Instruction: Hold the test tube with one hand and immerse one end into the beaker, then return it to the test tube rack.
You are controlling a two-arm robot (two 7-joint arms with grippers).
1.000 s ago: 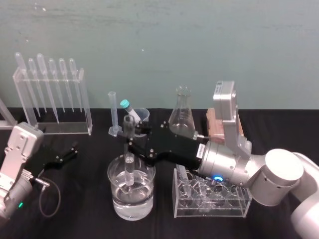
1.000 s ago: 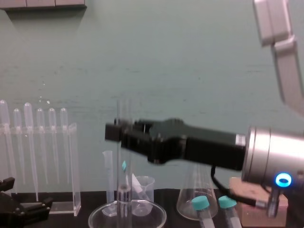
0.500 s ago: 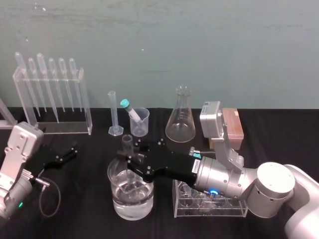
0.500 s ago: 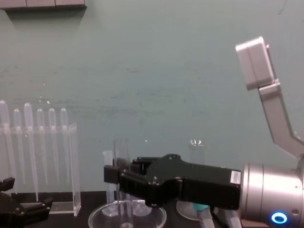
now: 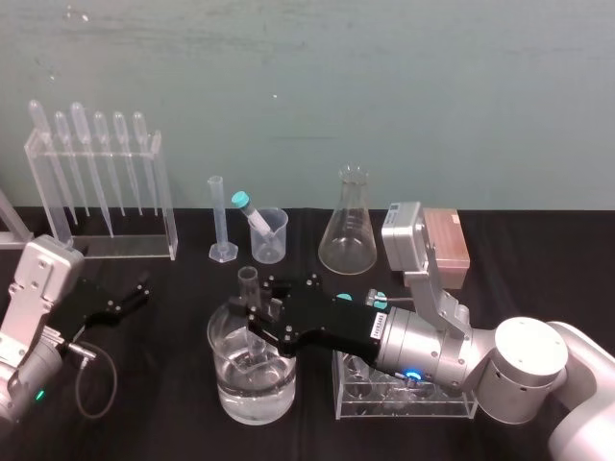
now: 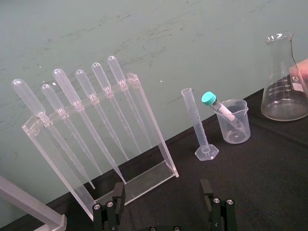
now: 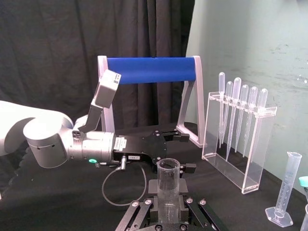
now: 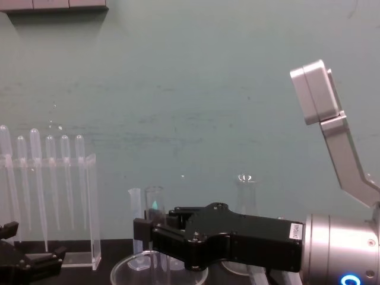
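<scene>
Head view: the right gripper (image 5: 253, 317) reaches over the beaker (image 5: 226, 386). Its fingers are pinched on the test tube (image 5: 247, 284), one on each side. The tube stands upright. Its open rim is above the fingers and its lower length runs down below them inside the beaker, which holds clear liquid. I cannot tell how deep the tip sits. The test tube rack (image 5: 404, 403) lies under the wrist end of this gripper, just beside the beaker. The left gripper (image 5: 130, 296) is held above the table well apart from the beaker, fingers spread, nothing between them.

Left wrist view: the left fingers stand apart with an empty gap. Beyond their tips are a pipette rack (image 6: 96, 130), a graduated cylinder (image 6: 198, 127), a small cup (image 6: 236, 131) holding a teal-capped tube (image 6: 219, 107), and a conical flask (image 6: 284, 86).

Right wrist view: the tube rises upright from between the right fingers, clamped near its middle. The left arm lies beyond it.

Chest view: the tube's rim shows just above the right fingertips, and the beaker's rim is directly beneath them.
</scene>
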